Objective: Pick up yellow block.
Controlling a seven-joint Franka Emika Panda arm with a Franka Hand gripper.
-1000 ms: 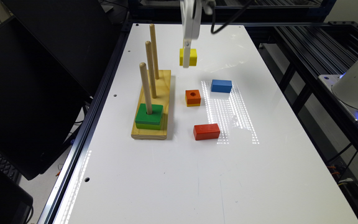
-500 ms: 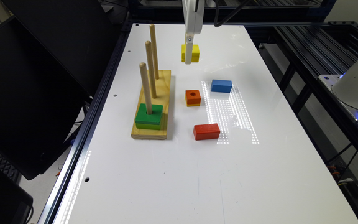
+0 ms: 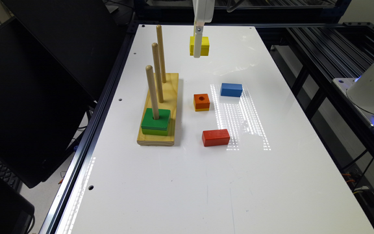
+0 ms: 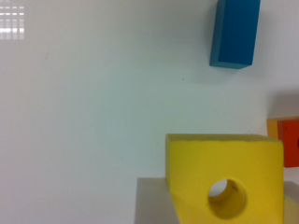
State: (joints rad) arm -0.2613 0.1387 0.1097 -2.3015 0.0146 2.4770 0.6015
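Note:
The yellow block (image 3: 204, 45) hangs in the air over the far end of the white table (image 3: 187, 182), clear of its surface. My gripper (image 3: 199, 51) comes down from above and is shut on it. In the wrist view the yellow block (image 4: 219, 163) shows its round hole, with a grey fingertip (image 4: 153, 203) pressed against one side and the gripper (image 4: 224, 212) closed around it.
A wooden base (image 3: 170, 107) with three upright pegs carries a green block (image 3: 155, 121) on the nearest peg. An orange cube (image 3: 201, 101), a blue block (image 3: 231, 89) and a red block (image 3: 216, 137) lie on the table toward the exterior view's right of the base.
The gripper has risen with the yellow block in it, lifting it higher above the table. The other blocks have not moved.

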